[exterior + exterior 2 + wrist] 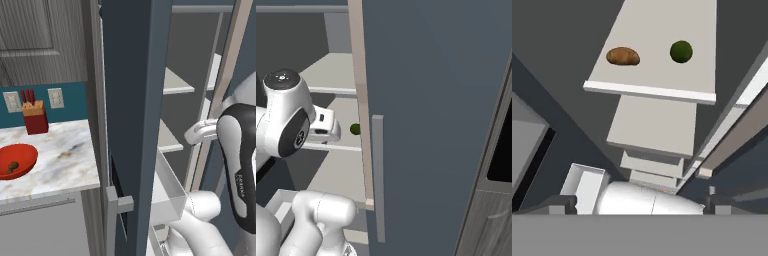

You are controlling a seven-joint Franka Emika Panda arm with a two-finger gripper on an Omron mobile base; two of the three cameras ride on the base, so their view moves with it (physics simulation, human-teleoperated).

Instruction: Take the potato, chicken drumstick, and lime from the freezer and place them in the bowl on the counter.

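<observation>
Shallow glossy red bowl (17,161) near left edge of white-grey marbled counter (65,160), small reddish-brown drumstick (12,165) already inside. Smooth tan-brown potato (623,56) and dark green lime (681,51) rest apart on pale grey shelf (657,75) of tall slate-grey freezer (135,100), near front edge. Gripper (634,202) released, jaws wide, empty, aimed into freezer, likely lining up next pick.

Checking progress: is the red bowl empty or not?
Not empty: the bowl on the counter holds one small brown piece, likely the drumstick.
</observation>
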